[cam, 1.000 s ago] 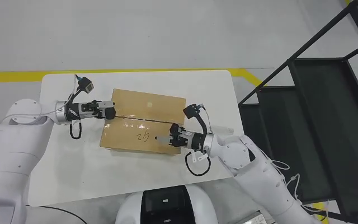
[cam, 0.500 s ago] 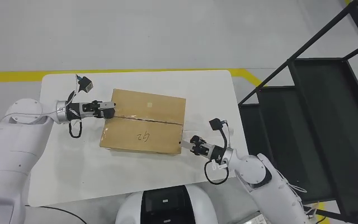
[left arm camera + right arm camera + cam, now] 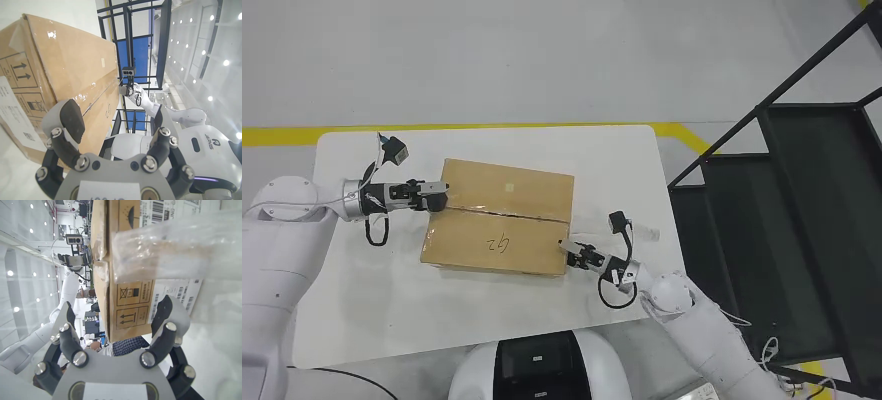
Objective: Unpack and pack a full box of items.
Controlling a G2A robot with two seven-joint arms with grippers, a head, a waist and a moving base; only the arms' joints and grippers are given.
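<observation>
Top view: nearest the table's (image 3: 362,300) front edge, toward its right corner, the right gripper (image 3: 573,251) sits at the box's (image 3: 500,217) near right corner, pointing at the right end face. In the right wrist view its fingers (image 3: 163,313) stand wide apart with nothing between them, and the end face is just beyond the tips. A crumpled strip of clear tape (image 3: 158,255) crosses that face by the seam, apart from the fingers. The box lies closed in the middle of the table, its long sides roughly along the front edge, with a taped seam running end to end across the top. At the box's left end, level with the seam, is the left gripper (image 3: 438,196), also spread wide and holding nothing. In the left wrist view one pad (image 3: 72,118) sits just beside the box's upper edge; whether it touches cannot be told.
</observation>
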